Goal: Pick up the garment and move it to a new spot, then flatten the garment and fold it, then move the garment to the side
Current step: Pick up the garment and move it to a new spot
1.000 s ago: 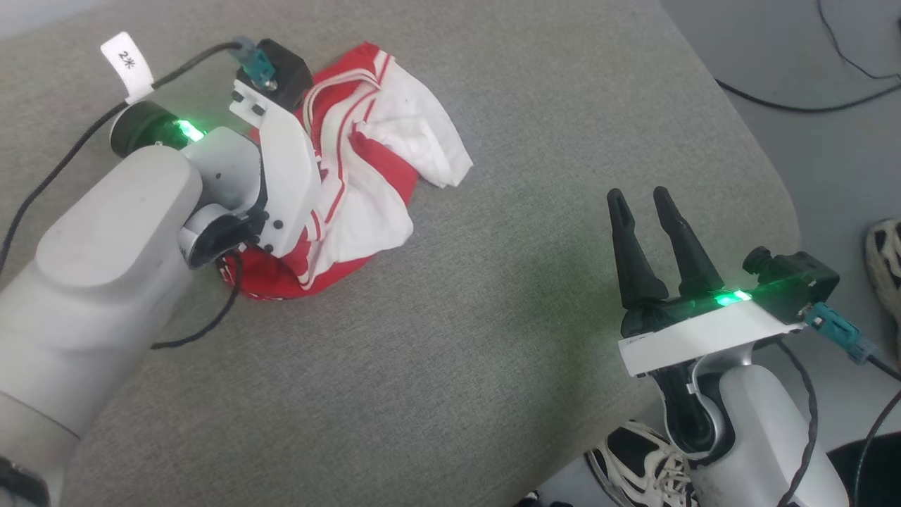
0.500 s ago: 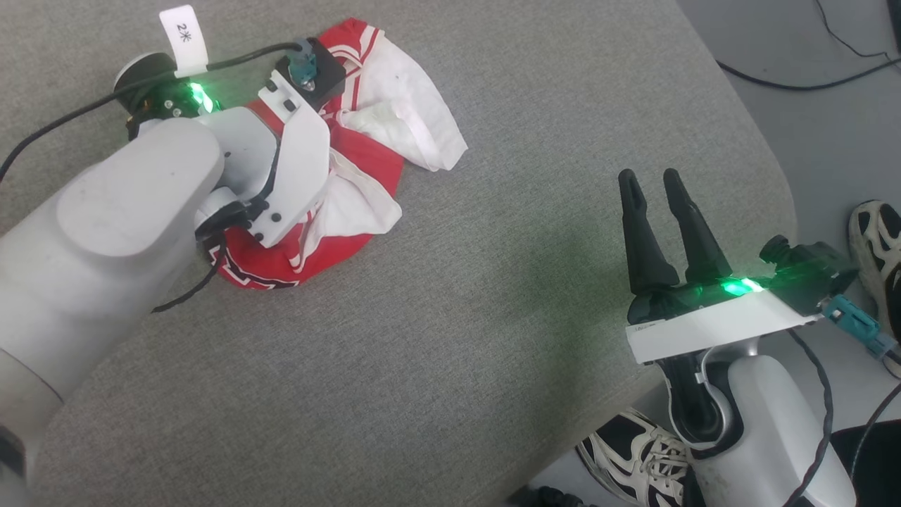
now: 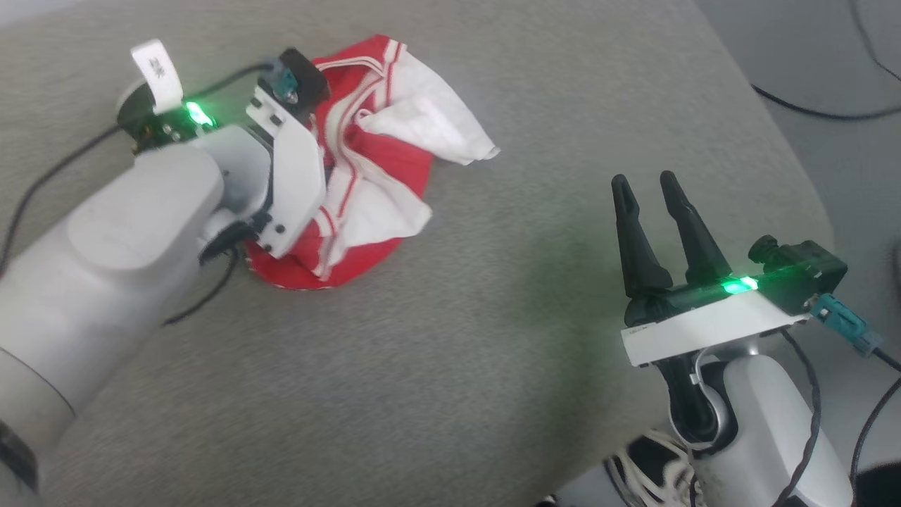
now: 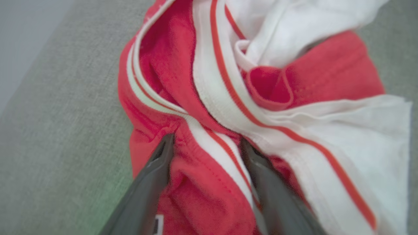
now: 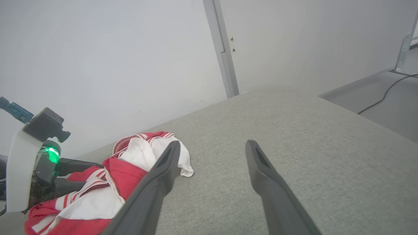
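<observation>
A small red shirt (image 3: 373, 183) with white sleeves lies in a crumpled heap at the far left of a grey table top, the left gripper (image 4: 206, 143) standing over it with its jaws wide and a ridge of red cloth and striped trim bulging between the fingers (image 4: 153, 176). Nothing looks pinched, so the moment reads as the pick-up-and-move step, either at the grab or at the set-down; flattening has not begun. The right gripper (image 3: 644, 186) hangs empty and spread well apart from the shirt, near the table top's right edge. The next move likely calls for both grippers: each must find a separate edge, a sleeve or the hem, and draw the heap out flat, which means bringing the right arm across. In the head view the left wrist's white housing covers the fingertips; the left wrist view shows them, pressed into the folds. The right wrist view adds a side-on look at the heap, with a pale wall (image 5: 130, 49) behind.
</observation>
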Tool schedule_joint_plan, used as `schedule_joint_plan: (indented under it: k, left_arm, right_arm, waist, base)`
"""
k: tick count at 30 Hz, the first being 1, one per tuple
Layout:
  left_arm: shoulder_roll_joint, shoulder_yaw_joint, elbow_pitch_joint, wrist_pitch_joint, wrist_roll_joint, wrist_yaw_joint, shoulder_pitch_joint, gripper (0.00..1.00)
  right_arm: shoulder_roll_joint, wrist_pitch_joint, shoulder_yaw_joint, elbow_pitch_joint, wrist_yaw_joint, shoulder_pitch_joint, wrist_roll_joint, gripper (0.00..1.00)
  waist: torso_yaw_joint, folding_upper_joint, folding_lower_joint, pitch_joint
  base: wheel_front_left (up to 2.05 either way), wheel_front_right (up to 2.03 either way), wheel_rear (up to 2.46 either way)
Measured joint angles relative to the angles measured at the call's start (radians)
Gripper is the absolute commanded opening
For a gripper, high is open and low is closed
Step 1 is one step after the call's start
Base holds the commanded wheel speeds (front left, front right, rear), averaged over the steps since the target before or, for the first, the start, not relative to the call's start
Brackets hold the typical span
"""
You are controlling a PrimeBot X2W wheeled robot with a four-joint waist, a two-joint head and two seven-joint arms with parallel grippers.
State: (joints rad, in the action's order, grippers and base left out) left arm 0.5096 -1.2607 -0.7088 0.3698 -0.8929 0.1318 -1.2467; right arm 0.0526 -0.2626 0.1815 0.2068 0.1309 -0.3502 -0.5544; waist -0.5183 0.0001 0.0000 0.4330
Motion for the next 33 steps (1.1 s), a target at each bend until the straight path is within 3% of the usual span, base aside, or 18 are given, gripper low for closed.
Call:
schedule_joint_plan:
  k: [11,18,23,27,33]
  left_arm:
    - [-0.047,0.063,0.053,-0.337,-0.130,0.000,0.122,1.00]
    - [-0.060,0.126,-0.026,-0.548,-0.189,-0.024,0.287,1.00]
    - [-0.085,0.170,-0.073,-0.616,-0.222,-0.033,0.381,1.00]
    - [-0.111,0.305,-0.065,-0.631,-0.172,-0.067,0.471,1.00]
    - [-0.125,0.554,0.043,-0.631,0.011,-0.100,0.667,1.00]
  right_arm:
    - [-0.001,0.000,-0.054,0.023,0.000,0.030,0.142,1.00]
    - [0.001,0.000,-0.086,0.041,0.000,0.065,0.199,1.00]
    - [0.027,0.000,-0.109,0.052,0.000,0.089,0.218,1.00]
    - [0.070,0.000,-0.158,0.056,0.000,0.128,0.225,1.00]
    - [0.100,0.000,-0.204,0.053,0.000,0.180,0.232,1.00]
  waist:
    - [0.183,0.0000,0.0000,-0.115]
    - [0.295,0.0000,0.0000,-0.175]
    - [0.349,0.0000,0.0000,-0.202]
    - [0.420,0.0000,0.0000,-0.232]
    - [0.499,0.0000,0.0000,-0.269]
  base:
    - [0.00,0.00,0.00]
    - [0.00,0.00,0.00]
    - [0.00,0.00,0.00]
    - [0.00,0.00,0.00]
    - [0.00,0.00,0.00]
